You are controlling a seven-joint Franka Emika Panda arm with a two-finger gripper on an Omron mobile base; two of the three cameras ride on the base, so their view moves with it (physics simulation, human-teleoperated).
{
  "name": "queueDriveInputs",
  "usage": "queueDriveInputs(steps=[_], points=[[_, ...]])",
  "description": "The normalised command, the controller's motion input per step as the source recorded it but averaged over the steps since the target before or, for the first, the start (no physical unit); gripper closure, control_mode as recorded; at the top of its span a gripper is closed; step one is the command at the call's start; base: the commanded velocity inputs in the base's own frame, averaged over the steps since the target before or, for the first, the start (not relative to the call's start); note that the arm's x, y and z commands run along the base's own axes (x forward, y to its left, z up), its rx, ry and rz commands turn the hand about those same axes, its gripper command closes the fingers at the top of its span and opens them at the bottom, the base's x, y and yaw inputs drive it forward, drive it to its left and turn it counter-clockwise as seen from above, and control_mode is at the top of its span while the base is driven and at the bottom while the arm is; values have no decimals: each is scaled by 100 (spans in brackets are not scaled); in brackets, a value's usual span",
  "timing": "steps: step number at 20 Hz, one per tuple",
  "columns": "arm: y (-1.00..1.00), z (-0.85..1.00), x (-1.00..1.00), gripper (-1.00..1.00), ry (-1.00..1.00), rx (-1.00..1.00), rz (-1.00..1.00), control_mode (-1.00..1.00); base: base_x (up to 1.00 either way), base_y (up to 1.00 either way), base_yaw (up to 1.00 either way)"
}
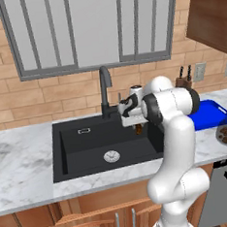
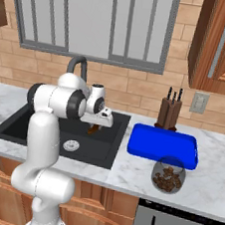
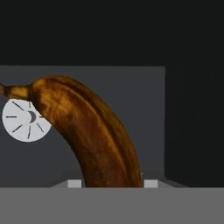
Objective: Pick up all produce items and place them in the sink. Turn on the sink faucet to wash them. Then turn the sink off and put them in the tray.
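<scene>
Over the sink (image 1: 70,153), the jaws (image 1: 138,126) are clamped on the banana (image 3: 94,135) – it hangs above the basin floor near the drain (image 3: 26,120) – so lower it close to the bottom before letting go, lest it bounce

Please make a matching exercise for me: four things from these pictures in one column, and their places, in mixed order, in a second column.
Things:
1. dark brown curved banana
2. bright blue rectangular tray
3. round grey dish of brown lumps
4. tall black gooseneck faucet

Places:
A. behind the matte-black sink
B. between the gripper fingers, above the basin
C. counter, right of the sink
D. counter's front edge, before the tray

Pairs: 1-B, 2-C, 3-D, 4-A
</scene>
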Motion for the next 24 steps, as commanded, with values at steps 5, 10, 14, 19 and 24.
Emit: queueDriveInputs(steps=[5,10,14,19,24], points=[[-37,54,-21,100,0,0,-4,-100,0,0,0],[-41,36,-16,100,0,0,-9,-100,0,0,0],[-46,34,-12,100,0,0,-12,-100,0,0,0],[-49,29,-14,100,0,0,-13,-100,0,0,0],[-53,22,-16,100,0,-1,-14,-100,0,0,0]])
